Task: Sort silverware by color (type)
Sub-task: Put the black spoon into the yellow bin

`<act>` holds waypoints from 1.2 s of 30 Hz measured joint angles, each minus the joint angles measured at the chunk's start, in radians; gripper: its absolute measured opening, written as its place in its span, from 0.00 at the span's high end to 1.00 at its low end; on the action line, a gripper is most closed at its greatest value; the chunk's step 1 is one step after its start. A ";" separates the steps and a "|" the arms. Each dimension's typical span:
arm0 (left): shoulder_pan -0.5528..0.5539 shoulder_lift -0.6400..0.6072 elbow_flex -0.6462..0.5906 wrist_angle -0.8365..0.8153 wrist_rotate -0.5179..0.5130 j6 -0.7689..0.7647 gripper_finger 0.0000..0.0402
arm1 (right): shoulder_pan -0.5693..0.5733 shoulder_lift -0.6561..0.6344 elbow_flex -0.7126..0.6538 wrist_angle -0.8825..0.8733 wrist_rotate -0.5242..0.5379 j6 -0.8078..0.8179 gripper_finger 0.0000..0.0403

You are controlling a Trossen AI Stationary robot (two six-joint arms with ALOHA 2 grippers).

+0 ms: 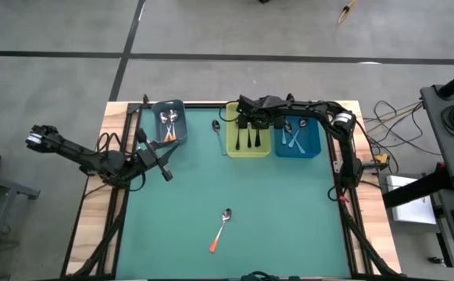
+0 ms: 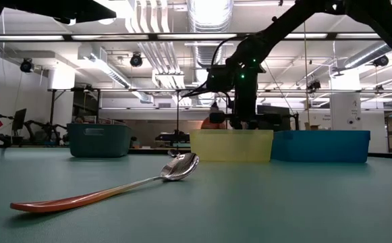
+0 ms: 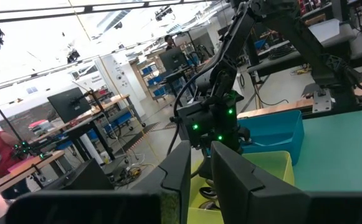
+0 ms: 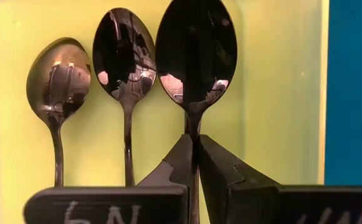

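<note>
An orange-handled spoon (image 1: pixel 220 230) (image 2: pixel 115 191) lies flat on the green mat near its near edge. A silver spoon (image 1: pixel 216 126) lies on the mat just left of the yellow bin (image 1: pixel 230 148) (image 2: pixel 231 146). My right gripper (image 1: pixel 252 125) (image 4: pixel 196 152) is over that bin, shut on a black spoon (image 4: pixel 196 56). Two more black spoons (image 4: pixel 126 56) lie on the bin's floor beside it. My left gripper (image 1: pixel 166 175) (image 3: pixel 200 168) waits over the mat's left side, open by a narrow gap, touching nothing. My right gripper pinches the black spoon between its two fingers at the neck of the handle (image 4: pixel 193 124), just behind the bowl. The fingers come from above and the handle runs on between them, out of sight. The bowl shows larger than its neighbours', so nearer the camera; whether it touches the bin floor I cannot tell.
Three bins stand in a row along the far edge: a dark one (image 1: pixel 181 117) (image 2: pixel 98 140) with orange-handled spoons, the yellow one, and a blue one (image 1: pixel 312 144) (image 2: pixel 320 145) with pale spoons. The mat's middle holds only the orange-handled spoon.
</note>
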 joint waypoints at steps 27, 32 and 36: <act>0.000 0.000 0.000 0.000 0.000 0.000 0.89 | 0.000 0.000 -0.028 0.030 0.001 -0.003 0.98; 0.000 0.000 0.000 0.000 0.000 0.000 0.89 | 0.000 0.000 -0.067 0.070 0.000 -0.002 0.98; 0.000 0.000 0.000 0.000 0.000 0.000 0.89 | 0.000 0.000 -0.072 0.077 0.000 -0.003 0.98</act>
